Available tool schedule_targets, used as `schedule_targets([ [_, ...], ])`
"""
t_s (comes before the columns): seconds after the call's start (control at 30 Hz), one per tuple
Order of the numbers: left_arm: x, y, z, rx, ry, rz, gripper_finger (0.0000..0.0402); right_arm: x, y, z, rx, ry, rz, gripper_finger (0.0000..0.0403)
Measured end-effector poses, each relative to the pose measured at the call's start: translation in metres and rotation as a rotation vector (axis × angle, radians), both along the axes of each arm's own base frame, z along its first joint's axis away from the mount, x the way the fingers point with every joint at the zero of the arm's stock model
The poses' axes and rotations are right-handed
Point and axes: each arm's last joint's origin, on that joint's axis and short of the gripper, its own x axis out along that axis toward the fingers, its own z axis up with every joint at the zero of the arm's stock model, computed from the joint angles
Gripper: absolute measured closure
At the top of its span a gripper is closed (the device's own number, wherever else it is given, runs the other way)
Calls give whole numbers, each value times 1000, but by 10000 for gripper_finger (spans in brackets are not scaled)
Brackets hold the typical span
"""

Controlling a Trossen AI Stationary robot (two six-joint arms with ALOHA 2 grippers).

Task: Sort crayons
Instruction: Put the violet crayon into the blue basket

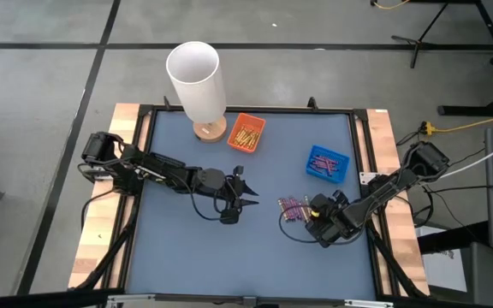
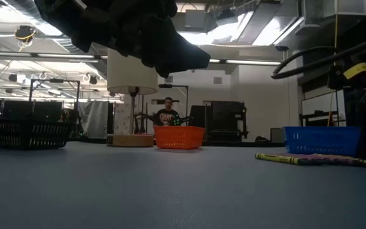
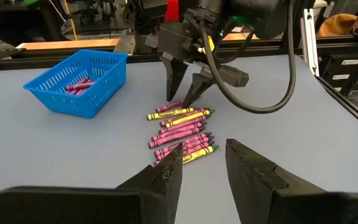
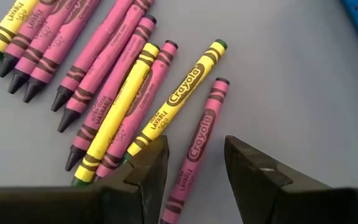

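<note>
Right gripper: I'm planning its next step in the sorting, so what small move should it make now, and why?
Probably lower and close. The right gripper hangs open just above the loose pile, its fingers straddling the end of one purple crayon lying slightly apart from its neighbours, so it could likely be pinched alone. The blue basket, already holding purple crayons, sits close by.

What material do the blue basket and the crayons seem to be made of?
Blue basket: probably moulded plastic, since its walls are an open lattice with a slight gloss. Crayons: likely wax in matte printed paper wrappers, with dark bare tips.
</note>
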Motion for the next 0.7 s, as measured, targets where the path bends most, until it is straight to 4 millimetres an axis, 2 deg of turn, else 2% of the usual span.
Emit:
schedule_targets([
  [0.17,0,0,0,0,0,0,295,1,1,-2,3,9,0,250],
  [0.53,0,0,0,0,0,0,295,2,2,-3,16,6,1,374],
  [0.7,0,0,0,0,0,0,295,2,2,-3,17,6,1,394],
])
